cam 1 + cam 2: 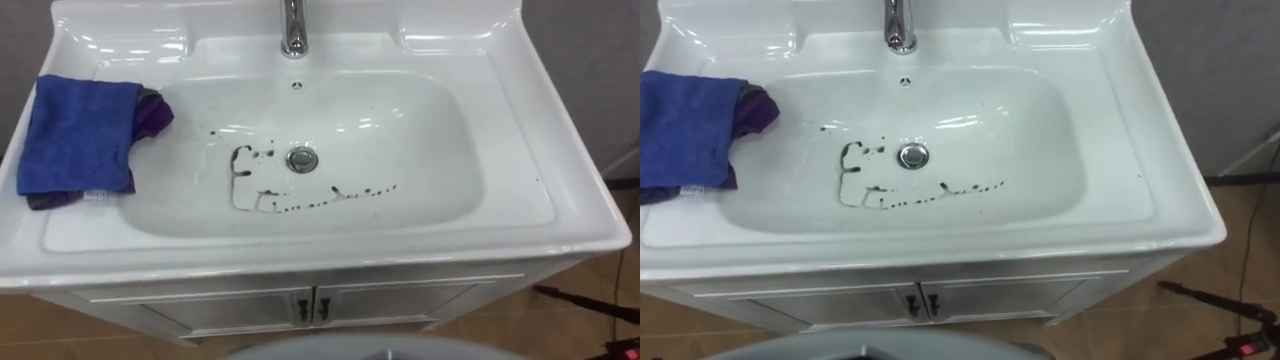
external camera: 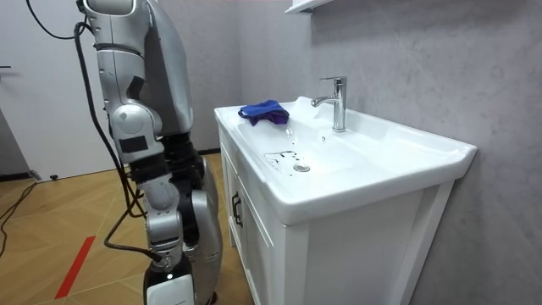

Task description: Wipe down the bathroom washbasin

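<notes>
Wiping hasn't begun: dark marks [image 1: 262,180] ring the drain [image 1: 302,159] of the basin [image 1: 440,150], the cloth [image 1: 80,135] lies bunched on its left rim, so next I should pick it up (my right hand [image 2: 178,169] hangs low, grip impossible to tell).

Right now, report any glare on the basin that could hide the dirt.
Left eye view: glare streaks lie on the basin's back ledge and behind the drain, clear of the dirt around it. Right eye view: likewise. Room view: the tap gleams, the dirt shows plainly.
</notes>
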Robot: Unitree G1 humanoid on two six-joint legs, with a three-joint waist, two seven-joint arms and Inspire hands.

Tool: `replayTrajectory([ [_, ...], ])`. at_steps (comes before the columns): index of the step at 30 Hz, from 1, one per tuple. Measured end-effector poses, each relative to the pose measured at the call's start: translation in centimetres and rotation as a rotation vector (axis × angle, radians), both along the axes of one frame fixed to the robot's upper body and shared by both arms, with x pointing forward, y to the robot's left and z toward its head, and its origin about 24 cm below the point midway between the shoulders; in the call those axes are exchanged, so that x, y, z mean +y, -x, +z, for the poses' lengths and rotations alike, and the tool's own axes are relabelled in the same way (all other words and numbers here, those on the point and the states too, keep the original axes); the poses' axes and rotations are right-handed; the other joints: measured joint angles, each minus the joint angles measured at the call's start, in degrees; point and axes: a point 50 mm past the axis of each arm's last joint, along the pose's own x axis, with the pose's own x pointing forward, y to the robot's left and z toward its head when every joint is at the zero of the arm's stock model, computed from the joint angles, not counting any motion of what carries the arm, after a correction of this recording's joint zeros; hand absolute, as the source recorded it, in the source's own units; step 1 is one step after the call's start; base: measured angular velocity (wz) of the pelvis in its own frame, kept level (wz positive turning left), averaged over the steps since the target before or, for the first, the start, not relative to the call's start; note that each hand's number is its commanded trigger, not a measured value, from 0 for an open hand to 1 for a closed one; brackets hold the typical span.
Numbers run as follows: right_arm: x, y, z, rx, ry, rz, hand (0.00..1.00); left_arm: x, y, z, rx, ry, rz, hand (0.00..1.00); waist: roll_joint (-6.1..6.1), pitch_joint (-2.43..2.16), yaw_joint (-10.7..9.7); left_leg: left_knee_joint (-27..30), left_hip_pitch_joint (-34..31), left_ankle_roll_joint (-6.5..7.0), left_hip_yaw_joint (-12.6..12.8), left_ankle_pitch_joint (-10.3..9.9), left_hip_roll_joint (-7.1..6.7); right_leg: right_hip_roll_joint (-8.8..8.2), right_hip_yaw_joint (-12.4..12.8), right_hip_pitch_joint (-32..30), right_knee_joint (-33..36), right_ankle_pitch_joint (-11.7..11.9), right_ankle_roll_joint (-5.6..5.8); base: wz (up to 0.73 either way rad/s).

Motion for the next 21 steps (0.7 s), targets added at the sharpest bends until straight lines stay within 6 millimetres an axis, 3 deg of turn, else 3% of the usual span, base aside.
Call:
replayTrajectory([
  [6,-0.3,-0.8,0.1,-0.028,0.008,0.008,0.0,0.4,0.5,0.1,-0.036,-0.032,0.152,0.0,0.72,0.02,1.2,0.9,-0.9,-0.05,-2.1,0.1,-0.43,-0.37,-2.5,0.3,0.2,-0.1,-0.02,0.17],
  [10,-0.7,-1.6,0.2,-0.071,0.022,-0.021,0.0,0.8,1.1,0.3,-0.074,-0.083,0.318,0.0,0.79,0.07,2.4,0.9,-1.1,0.05,-3.1,0.4,-1.08,-1.19,-3.0,0.2,1.2,-1.2,0.12,0.14],
  [15,-1.1,-1.8,0.3,-0.102,0.036,-0.054,0.0,1.3,1.8,0.5,-0.097,-0.134,0.444,0.0,0.74,0.07,3.2,1.2,-2.2,-0.11,-5.1,0.8,-1.75,-1.7,-5.5,0.0,0.6,-1.6,-0.02,0.21],
  [21,-1.9,-2.4,0.5,-0.151,0.081,-0.064,0.0,3.5,1.0,1.4,-0.193,-0.286,0.532,0.0,0.95,0.05,4.7,1.9,-3.8,-0.17,-6.4,1.1,-2.05,-1.88,-7.3,-0.2,0.0,-1.9,-0.12,0.16],
])
